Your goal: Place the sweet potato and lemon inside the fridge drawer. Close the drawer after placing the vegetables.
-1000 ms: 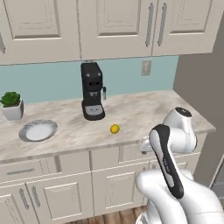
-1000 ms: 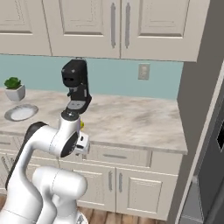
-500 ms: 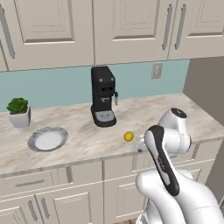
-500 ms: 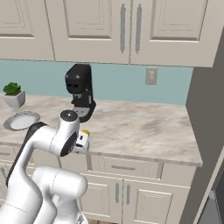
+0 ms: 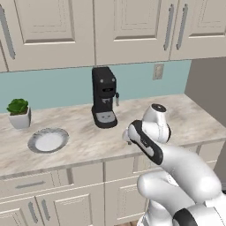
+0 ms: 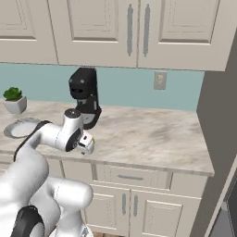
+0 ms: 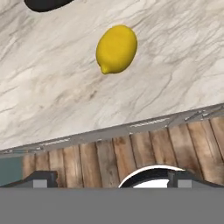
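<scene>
One pale marbled stone counter (image 5: 79, 141) carries one black coffee machine (image 5: 104, 97), one round white plate (image 5: 47, 140) and one small green potted plant (image 5: 18, 113). One yellow oval lemon (image 7: 116, 48) lies on the counter near its front edge, beyond the two-finger gripper (image 7: 109, 180), whose jaws stand spread wide, holding nothing.

Cream cabinets (image 5: 57, 20) above marble counter (image 6: 152, 139), teal backsplash (image 5: 57, 88).
</scene>
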Available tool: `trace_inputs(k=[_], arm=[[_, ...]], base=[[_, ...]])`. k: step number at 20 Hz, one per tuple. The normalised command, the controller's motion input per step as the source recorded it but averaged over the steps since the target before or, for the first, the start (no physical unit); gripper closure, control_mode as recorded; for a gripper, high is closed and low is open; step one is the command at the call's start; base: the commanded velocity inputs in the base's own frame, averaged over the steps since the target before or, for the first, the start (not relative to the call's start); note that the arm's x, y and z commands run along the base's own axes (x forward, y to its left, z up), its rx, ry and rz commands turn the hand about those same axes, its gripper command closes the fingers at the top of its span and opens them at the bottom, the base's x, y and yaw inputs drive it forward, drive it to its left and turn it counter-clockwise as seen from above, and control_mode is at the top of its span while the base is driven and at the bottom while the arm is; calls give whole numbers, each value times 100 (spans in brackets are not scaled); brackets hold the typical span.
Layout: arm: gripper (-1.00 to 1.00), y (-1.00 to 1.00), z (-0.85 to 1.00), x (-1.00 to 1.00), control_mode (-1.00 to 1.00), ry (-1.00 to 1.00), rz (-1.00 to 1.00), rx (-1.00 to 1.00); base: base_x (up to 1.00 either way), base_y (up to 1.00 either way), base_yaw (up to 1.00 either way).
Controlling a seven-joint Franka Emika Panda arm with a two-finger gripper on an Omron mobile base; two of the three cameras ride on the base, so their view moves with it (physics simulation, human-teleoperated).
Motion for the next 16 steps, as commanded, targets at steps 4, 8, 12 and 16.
trace_inputs(k=[4,8,12,16], arm=[[-100,4,0,65,-100,22,-12,0],[-100,0,-15,42,-100,19,-5,0],[-100,0,-24,38,-100,13,-1,0],[-100,0,-29,36,-100,8,0,0]], base=[[0,0,0],[0,0,0],[0,0,0],[0,0,0]])
